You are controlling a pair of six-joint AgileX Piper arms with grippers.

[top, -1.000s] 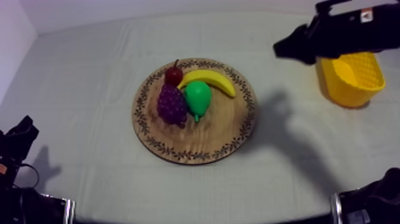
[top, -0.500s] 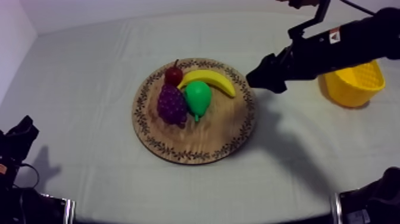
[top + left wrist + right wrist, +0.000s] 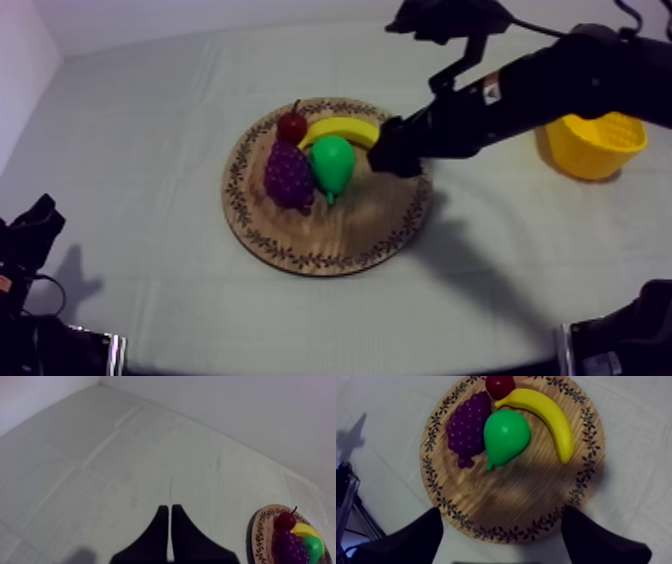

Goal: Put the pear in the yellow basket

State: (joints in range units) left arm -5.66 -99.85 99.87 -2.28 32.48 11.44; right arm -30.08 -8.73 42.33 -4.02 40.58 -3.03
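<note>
The green pear [image 3: 332, 165] lies on the round wooden board [image 3: 330, 245], its stalk end toward the table's front, between the purple grapes [image 3: 289, 175] and the banana [image 3: 345, 128]. My right gripper [image 3: 395, 150] hovers over the board's right side, just right of the pear. In the right wrist view its fingers stand wide apart above the board [image 3: 536, 496], open and empty, with the pear [image 3: 505, 436] beyond them. The yellow basket [image 3: 600, 140] stands at the far right. My left gripper [image 3: 170, 513] is shut on nothing, low at the table's left [image 3: 35, 225].
A small red fruit [image 3: 292, 126] sits at the board's back beside the banana's tip. The right arm reaches across the space between basket and board. A white wall runs behind the table. Bare cloth lies left of and in front of the board.
My right arm has swung left from beside the basket to over the board's right side, and come lower. The fruit and the left arm have stayed put.
</note>
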